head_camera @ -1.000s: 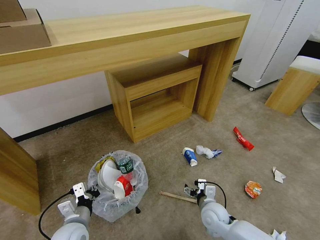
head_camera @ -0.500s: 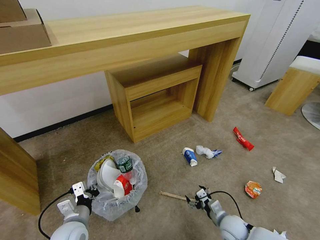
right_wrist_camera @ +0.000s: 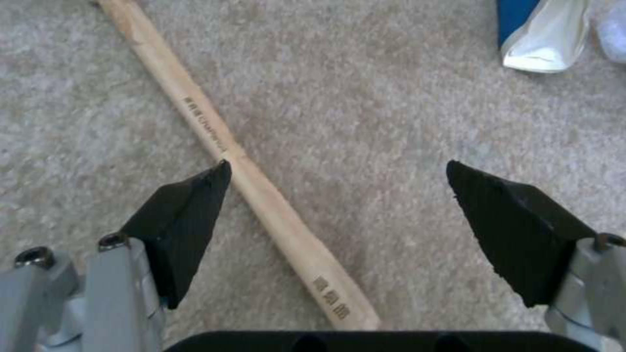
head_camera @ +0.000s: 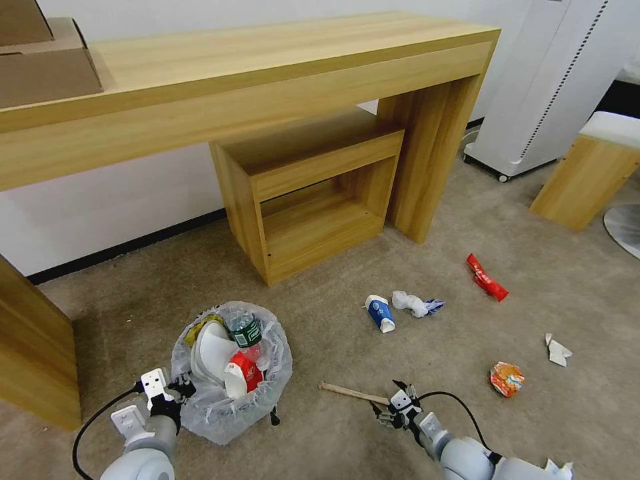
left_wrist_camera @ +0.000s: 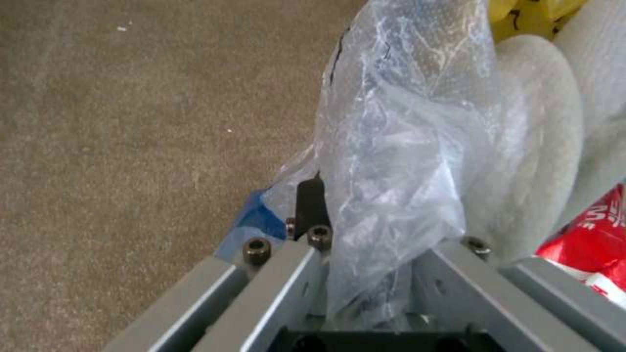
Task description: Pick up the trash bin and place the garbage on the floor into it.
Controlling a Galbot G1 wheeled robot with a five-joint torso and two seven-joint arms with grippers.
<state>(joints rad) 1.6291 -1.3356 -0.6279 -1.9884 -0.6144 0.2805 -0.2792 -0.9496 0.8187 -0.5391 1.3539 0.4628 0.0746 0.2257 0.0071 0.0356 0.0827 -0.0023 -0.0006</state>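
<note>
The trash bin (head_camera: pixel 230 373), lined with a crinkled clear bag, holds a green-labelled bottle (head_camera: pixel 245 329) and a red wrapper. My left gripper (head_camera: pixel 177 388) is shut on its near-left rim; in the left wrist view the bag (left_wrist_camera: pixel 404 146) is pinched in my left gripper (left_wrist_camera: pixel 385 230). My right gripper (head_camera: pixel 393 405) hangs open just over the near end of the wooden stick (head_camera: pixel 350 393) on the floor (head_camera: pixel 333 347). In the right wrist view the stick (right_wrist_camera: pixel 215 137) runs between the spread fingers of my right gripper (right_wrist_camera: pixel 339 190), close to one fingertip (right_wrist_camera: pixel 189 215).
More garbage lies to the right: a blue-white cup (head_camera: pixel 380 312), crumpled tissue (head_camera: pixel 412 303), red wrapper (head_camera: pixel 487 277), orange wrapper (head_camera: pixel 507 378) and paper scraps (head_camera: pixel 557 350). A wooden desk with a low shelf (head_camera: pixel 313 193) stands behind, a wooden panel (head_camera: pixel 33 353) to the left.
My right gripper has dropped and pulled back toward me, down onto the stick's near end. The bin and my left gripper have shifted slightly left and nearer.
</note>
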